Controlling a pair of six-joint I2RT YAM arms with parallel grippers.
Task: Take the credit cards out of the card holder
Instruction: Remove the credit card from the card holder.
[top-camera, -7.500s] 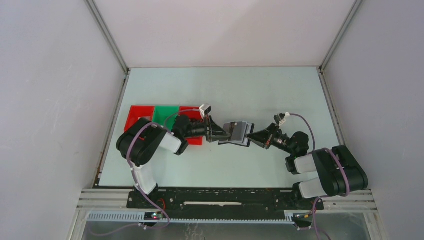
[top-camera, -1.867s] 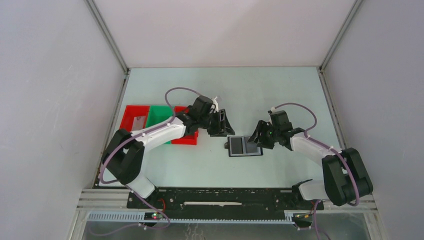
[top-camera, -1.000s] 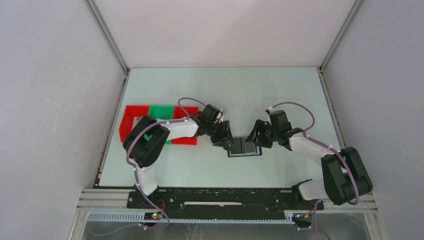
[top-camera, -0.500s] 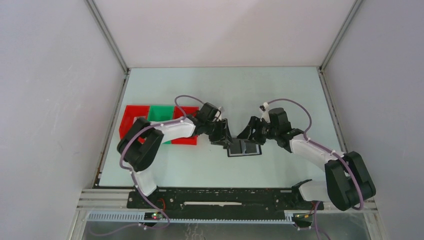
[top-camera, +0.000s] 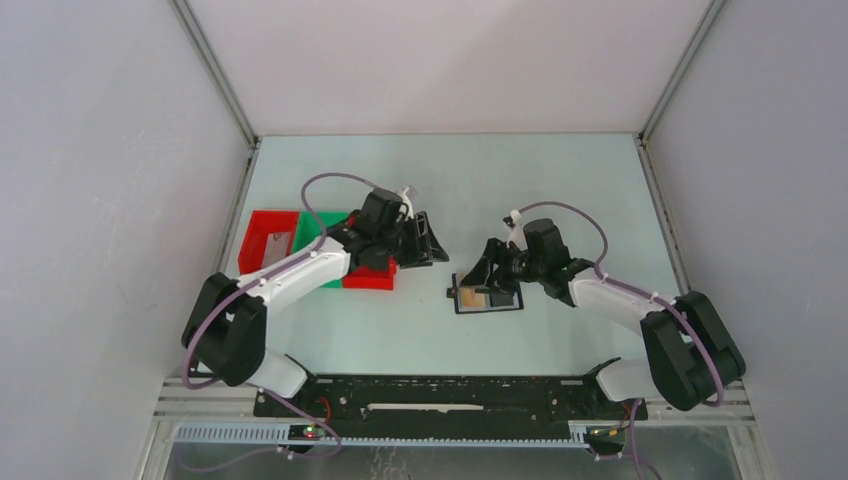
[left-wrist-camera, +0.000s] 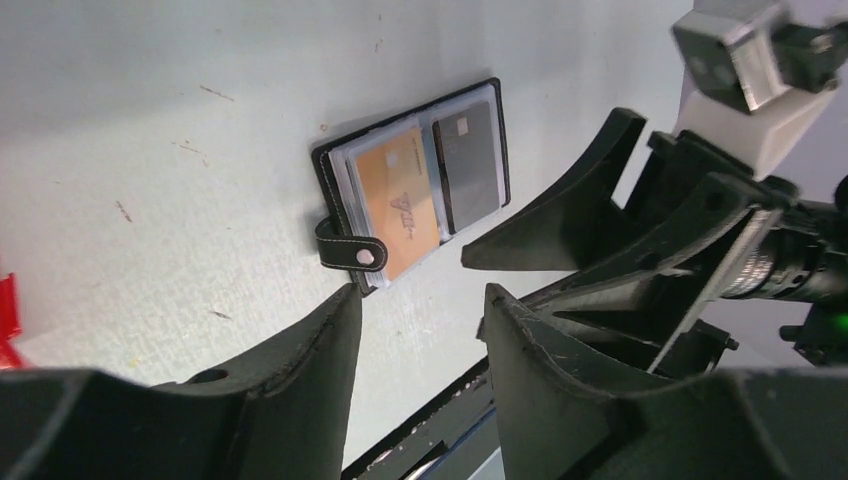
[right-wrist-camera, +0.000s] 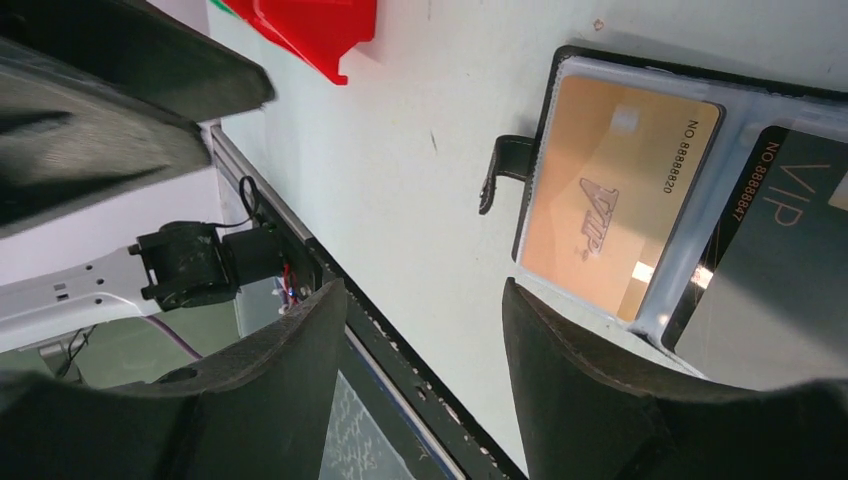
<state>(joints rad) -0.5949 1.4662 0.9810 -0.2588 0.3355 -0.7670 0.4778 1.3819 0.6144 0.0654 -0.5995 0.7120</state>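
Card holder (top-camera: 488, 299) lies open at centre frame, long axis left-right, with the gold card (right-wrist-camera: 615, 190) and dark card (right-wrist-camera: 770, 260) sleeved inside. Right gripper (top-camera: 487, 276), parted and empty, hovers at its upper edge, nearer. Left gripper (top-camera: 430, 246), also parted and empty, sits well to the upper left.

So the top cam sits high up behind both arm bases, looking down and forward over the whole table (top-camera: 560, 190) from pretty far off. The left wrist cam rides right behind the left gripper (left-wrist-camera: 420, 295) and peers out past its own two fingers, which fill the bottom of the view. The card holder (left-wrist-camera: 415, 185) lies on the table just ahead of those fingertips. The right wrist cam sits the same way behind the right gripper (right-wrist-camera: 422, 290), but much closer in, with the holder ahead and off to one side of its fingers. All three views share the holder. The right wrist and top cams also share the red tray (right-wrist-camera: 310, 25).
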